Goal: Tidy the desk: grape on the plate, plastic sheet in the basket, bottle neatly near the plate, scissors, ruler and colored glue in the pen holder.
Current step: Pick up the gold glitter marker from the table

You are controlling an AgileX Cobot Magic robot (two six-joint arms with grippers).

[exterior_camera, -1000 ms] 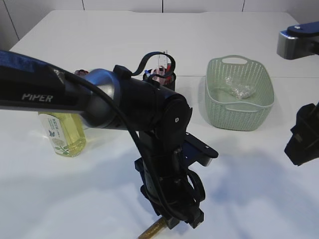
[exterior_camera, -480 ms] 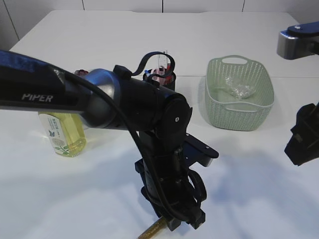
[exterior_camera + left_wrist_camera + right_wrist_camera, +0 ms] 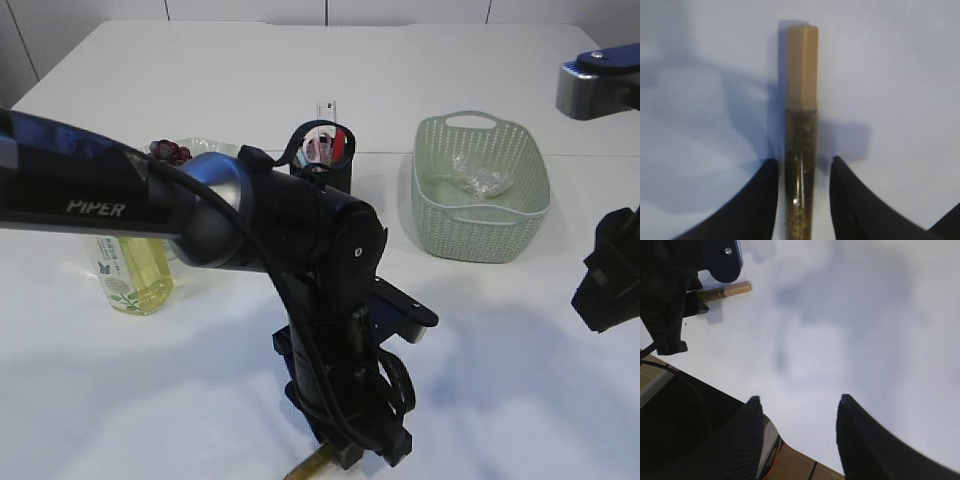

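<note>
Grape plated, sheet basketed, bottle placed; glue pending, straddled by left pincer at 6 o'clock; right pincer wide, empty.

- One glue stick
- One bottle
- One basket
- One plastic sheet, in the basket
- One pen holder
- One bunch of grapes
- One plate
- Two claws: left, right
- One tabletop
</note>
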